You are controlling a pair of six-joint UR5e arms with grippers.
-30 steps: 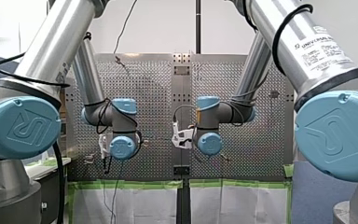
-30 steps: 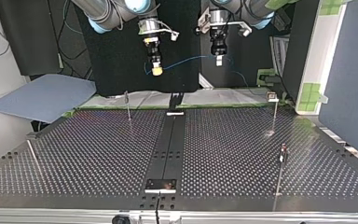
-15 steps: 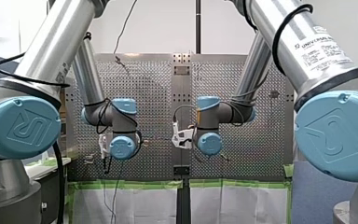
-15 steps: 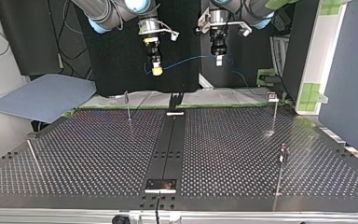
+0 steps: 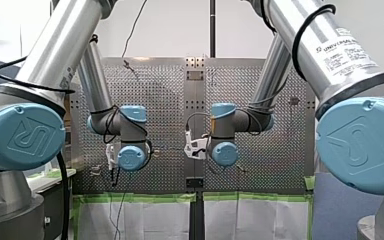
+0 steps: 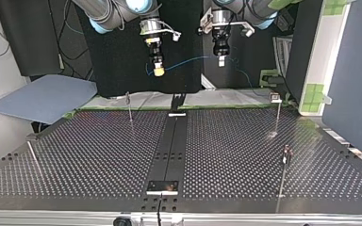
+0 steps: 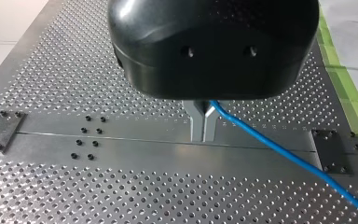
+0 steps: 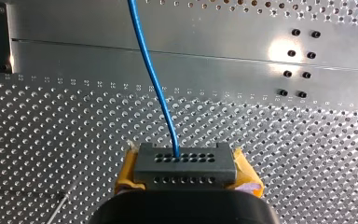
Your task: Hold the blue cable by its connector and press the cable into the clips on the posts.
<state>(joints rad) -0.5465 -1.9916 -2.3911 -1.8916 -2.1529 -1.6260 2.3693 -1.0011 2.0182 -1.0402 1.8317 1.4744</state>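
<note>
Change is nil: right gripper (image 8: 186, 171) stays clamped on the connector (image 8: 185, 163) between its jaws, left gripper (image 7: 203, 124) pinched shut on the cable (image 7: 279, 149), so clipping is yet to start.

Robotics lab, perforated metal table (image 6: 245, 155), industrial robot arms (image 5: 55, 55)

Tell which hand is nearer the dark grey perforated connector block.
Right. My right hand clamps the dark grey connector block; my left hand pinches the thin blue cable farther along.
</note>
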